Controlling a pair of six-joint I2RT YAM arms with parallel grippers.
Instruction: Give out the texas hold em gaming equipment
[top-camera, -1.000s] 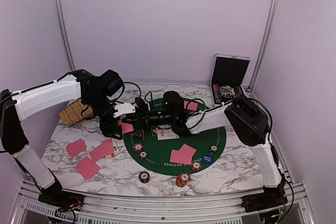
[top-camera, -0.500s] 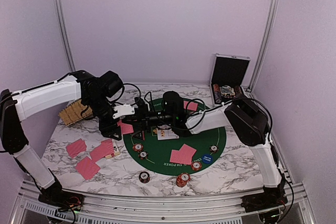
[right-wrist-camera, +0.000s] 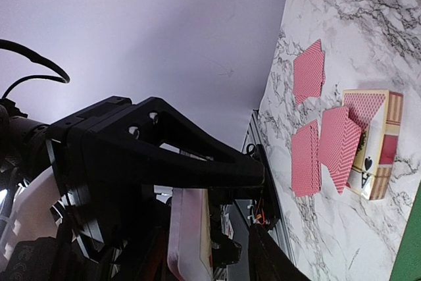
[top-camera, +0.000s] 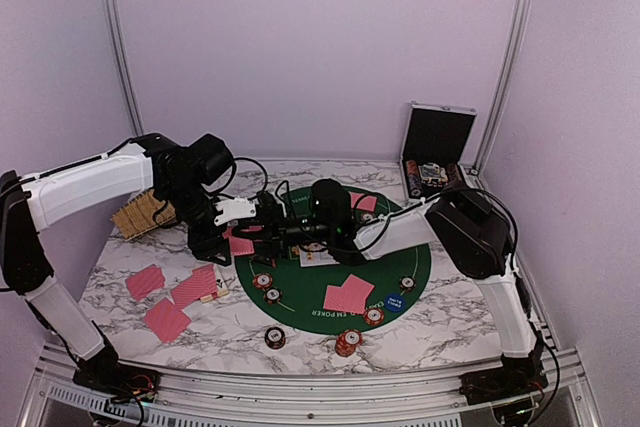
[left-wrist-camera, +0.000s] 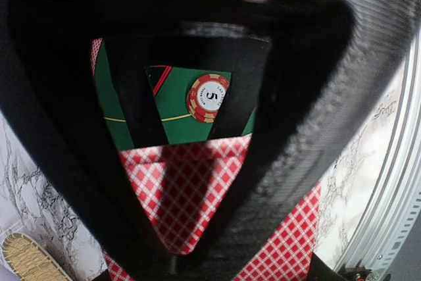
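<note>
Left claw (left-wrist-camera: 184,120) clamped on red-backed cards (left-wrist-camera: 177,195), left of centre in the top view. Right claw (right-wrist-camera: 227,228) fingers apart beside that stack's edge. Beyond: striped chip (left-wrist-camera: 208,97) on green mat (top-camera: 410,247); loose cards (top-camera: 165,292) lower left on table (top-camera: 450,332).

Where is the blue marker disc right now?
Top view: the blue marker disc lies on the green mat, near its right front edge, just right of the pink-backed cards and beside a striped chip.

walls: plain lilac (top-camera: 320,47) | table: white marble-veined top (top-camera: 450,332) | frame: aluminium corner posts (top-camera: 515,47) | light: soft, even
</note>
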